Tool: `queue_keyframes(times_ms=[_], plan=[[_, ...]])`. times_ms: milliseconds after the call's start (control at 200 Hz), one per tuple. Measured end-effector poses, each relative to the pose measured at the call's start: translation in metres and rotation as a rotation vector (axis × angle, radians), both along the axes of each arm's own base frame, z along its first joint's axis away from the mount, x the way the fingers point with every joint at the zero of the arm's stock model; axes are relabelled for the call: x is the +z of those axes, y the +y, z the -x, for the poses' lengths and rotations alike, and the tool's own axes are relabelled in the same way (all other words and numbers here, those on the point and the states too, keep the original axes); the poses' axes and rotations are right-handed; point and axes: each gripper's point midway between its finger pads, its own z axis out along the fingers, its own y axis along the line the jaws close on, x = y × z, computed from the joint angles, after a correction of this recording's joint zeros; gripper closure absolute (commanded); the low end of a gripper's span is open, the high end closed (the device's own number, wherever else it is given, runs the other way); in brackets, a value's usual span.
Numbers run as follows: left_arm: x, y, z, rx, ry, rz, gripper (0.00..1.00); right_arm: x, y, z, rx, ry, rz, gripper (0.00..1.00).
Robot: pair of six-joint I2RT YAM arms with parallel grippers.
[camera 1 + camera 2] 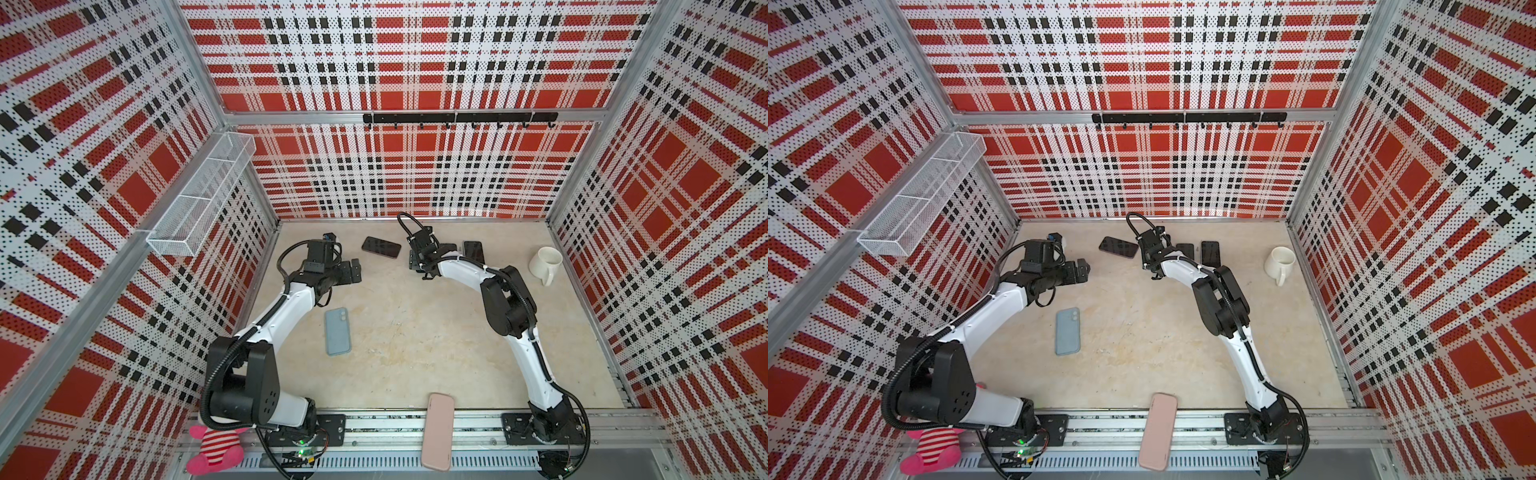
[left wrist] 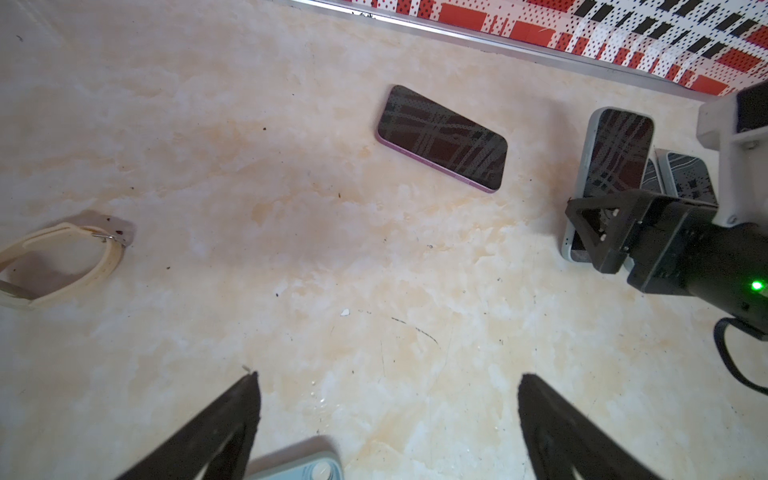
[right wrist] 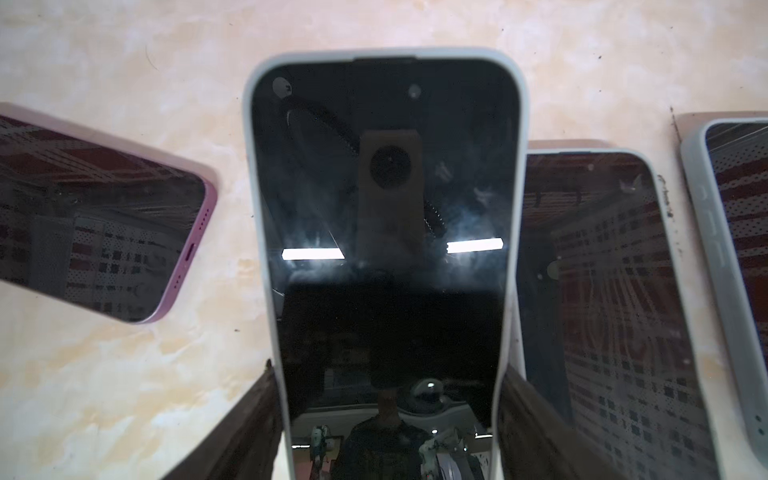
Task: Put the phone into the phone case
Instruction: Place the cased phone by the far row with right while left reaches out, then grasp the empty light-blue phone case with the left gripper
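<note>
While pinched by both long edges between the fingers of the right gripper (image 3: 387,370), faces the wrist camera screen-up: the phone (image 3: 386,208), dark glass ringed on every visible side by a pale case (image 3: 250,166). Placed at the far middle of the table (image 1: 415,353), between a purple-edged phone (image 1: 381,247) on the left and, on the right, a second dark phone (image 3: 594,311) and a third, pale-rimmed one (image 3: 739,249). Overlaps the second phone's edge in the right wrist view. Cannot tell whether raised clear of the surface or touching it at one end.

Left gripper (image 2: 387,376): jaws spread wide, nothing between them, hovering over bare table at far left, well apart from the held phone. Just nearer than that, flat and back-up with the camera corner toward the far side: a light-blue case (image 1: 337,331); cannot tell whether anything sits inside. Across the near rail: a pink case (image 1: 436,432). At far right, upright: a cream mug (image 1: 546,262). At near left, by the left arm's base: a pink plush toy (image 1: 214,449). Seen from the left wrist only: a cream strap (image 2: 62,262) lying on the table.
</note>
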Motion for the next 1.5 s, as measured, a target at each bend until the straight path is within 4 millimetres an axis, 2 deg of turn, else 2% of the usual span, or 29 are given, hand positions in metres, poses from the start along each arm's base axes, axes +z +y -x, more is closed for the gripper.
queue_keyframes(times_ms=[170,411,541,862,927,1007,1232,1283,1378,1498], plan=[[0.0,0.001,0.0,0.002,0.0,0.0,0.02,0.0,0.0,0.0,-0.009,0.001,-0.01,0.28],[0.0,0.001,0.0,0.002,0.0,0.0,0.02,-0.002,0.001,0.001,-0.008,0.008,-0.02,0.21],[0.0,0.001,0.0,0.003,0.0,0.0,0.02,-0.004,0.003,0.003,-0.003,0.017,-0.028,0.14],[0.0,0.001,0.0,0.004,0.001,-0.001,0.02,-0.005,0.004,0.008,0.023,0.03,-0.021,0.13],[-0.001,0.002,-0.001,0.006,0.003,-0.004,0.02,0.002,0.005,0.012,0.043,0.024,-0.013,0.12],[-0.004,0.003,-0.001,0.008,0.009,-0.009,0.02,0.022,0.004,0.026,0.074,0.01,-0.011,0.12],[-0.029,0.004,0.004,0.014,0.105,-0.079,0.0,0.107,-0.023,0.081,0.127,-0.085,-0.119,0.11],[-0.034,0.004,0.009,0.014,0.14,-0.1,0.06,0.121,-0.033,0.092,0.139,-0.104,-0.134,0.11],[-0.043,0.009,0.026,0.019,0.215,-0.133,0.14,0.131,-0.053,0.107,0.162,-0.11,-0.147,0.12],[-0.048,0.022,0.054,0.068,0.317,-0.156,0.17,0.122,-0.084,0.121,0.167,-0.078,-0.168,0.12]])
